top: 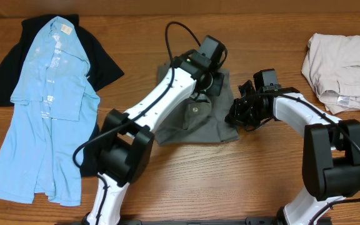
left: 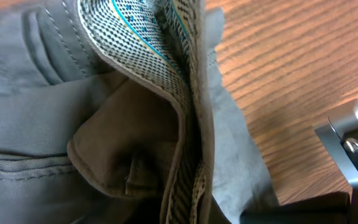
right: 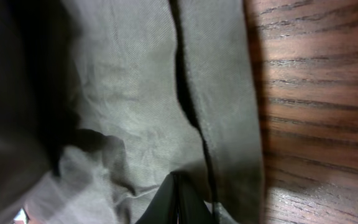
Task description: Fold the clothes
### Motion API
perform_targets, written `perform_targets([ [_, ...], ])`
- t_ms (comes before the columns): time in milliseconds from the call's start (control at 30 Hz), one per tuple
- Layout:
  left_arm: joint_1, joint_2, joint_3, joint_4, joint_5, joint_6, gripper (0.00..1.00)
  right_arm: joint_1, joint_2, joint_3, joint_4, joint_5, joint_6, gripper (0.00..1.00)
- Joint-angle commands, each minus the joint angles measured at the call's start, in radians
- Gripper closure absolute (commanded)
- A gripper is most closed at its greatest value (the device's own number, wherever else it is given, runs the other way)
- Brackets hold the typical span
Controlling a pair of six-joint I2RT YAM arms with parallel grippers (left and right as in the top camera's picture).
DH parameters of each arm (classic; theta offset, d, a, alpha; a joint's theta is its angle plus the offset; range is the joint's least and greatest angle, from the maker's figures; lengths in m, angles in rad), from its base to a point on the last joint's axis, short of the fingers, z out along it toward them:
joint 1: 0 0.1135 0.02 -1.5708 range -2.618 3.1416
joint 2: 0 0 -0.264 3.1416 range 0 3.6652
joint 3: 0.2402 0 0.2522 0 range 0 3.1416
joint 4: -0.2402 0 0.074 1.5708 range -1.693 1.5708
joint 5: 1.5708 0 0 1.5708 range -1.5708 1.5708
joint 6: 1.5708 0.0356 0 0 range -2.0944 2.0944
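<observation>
**Overhead view: both grippers closed at the edges of the shorts**

The grey-olive shorts (top: 195, 122) lie crumpled between the two grippers, on the middle of the wooden table (top: 230, 181). The left gripper (top: 206, 84) is clenched on their far edge. In its wrist view the patterned waistband (left: 166, 68) is bunched up and runs down toward the fingers. The right gripper (top: 237, 115) is at the right edge of the shorts, and its fingers (right: 176, 202) are pressed together with cloth all around them. If cloth is caught between them, I cannot tell. Well apart from the left fingers, a light blue shirt (top: 42, 119) lies spread over a black shirt (top: 102, 62). A beige garment (top: 342, 69) lies beyond the right fingers, near the table's corner.
</observation>
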Motion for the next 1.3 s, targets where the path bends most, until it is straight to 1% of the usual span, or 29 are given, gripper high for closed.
perform_targets([
  [0,-0.027,0.031,0.026,0.027,0.079,-0.032,0.79,0.003,0.005,-0.008,0.003,-0.008,0.004,0.96],
  [33,-0.029,0.033,0.026,0.027,0.079,-0.032,0.62,0.003,0.005,-0.008,0.003,-0.008,0.004,0.96],
  [67,-0.028,0.033,0.026,0.025,0.078,-0.031,0.43,0.003,0.005,-0.008,0.004,-0.008,0.004,0.96],
  [133,-0.026,0.029,0.027,0.021,0.076,-0.031,0.25,0.003,0.005,-0.008,0.008,-0.008,0.004,0.96],
  [167,-0.023,0.026,0.027,0.021,0.076,-0.031,0.19,0.003,0.005,-0.008,0.011,-0.008,0.004,0.96],
  [233,-0.011,0.011,0.033,0.012,0.076,-0.031,0.11,0.002,0.005,-0.008,0.017,-0.008,0.004,0.89],
  [267,-0.003,0.003,0.039,0.003,0.075,-0.031,0.08,0.001,0.005,-0.008,0.022,-0.008,0.004,0.85],
  [333,0.015,-0.022,0.056,-0.024,0.071,-0.031,0.02,0.000,0.005,-0.007,0.026,-0.008,0.005,0.69],
  [367,0.027,-0.038,0.068,-0.044,0.065,-0.031,0.00,-0.003,0.005,-0.005,0.025,-0.009,0.005,0.63],
  [500,0.080,-0.117,0.122,-0.131,0.029,-0.025,0.00,-0.027,0.005,0.025,0.004,-0.037,0.004,0.45],
  [567,0.108,-0.165,0.144,-0.175,0.006,-0.019,0.00,-0.042,0.004,0.052,-0.021,-0.047,0.003,0.38],
  [600,0.126,-0.194,0.157,-0.203,-0.010,-0.013,0.00,-0.052,0.004,0.075,-0.046,-0.047,0.000,0.36],
  [767,0.216,-0.339,0.177,-0.303,-0.086,0.042,0.00,-0.092,0.004,0.205,-0.188,-0.043,-0.054,0.31],
  [867,0.264,-0.396,0.177,-0.353,-0.142,0.055,0.00,-0.102,0.003,0.290,-0.269,-0.037,-0.080,0.29],
  [1033,0.342,-0.429,0.177,-0.418,-0.230,0.056,0.00,-0.088,0.003,0.446,-0.391,0.002,-0.103,0.28],
  [1133,0.378,-0.425,0.175,-0.446,-0.233,0.072,0.00,-0.055,0.003,0.499,-0.420,0.018,-0.110,0.28],
  [1267,0.412,-0.421,0.173,-0.471,-0.247,0.074,0.00,0.024,0.003,0.509,-0.391,0.066,-0.109,0.28],
])
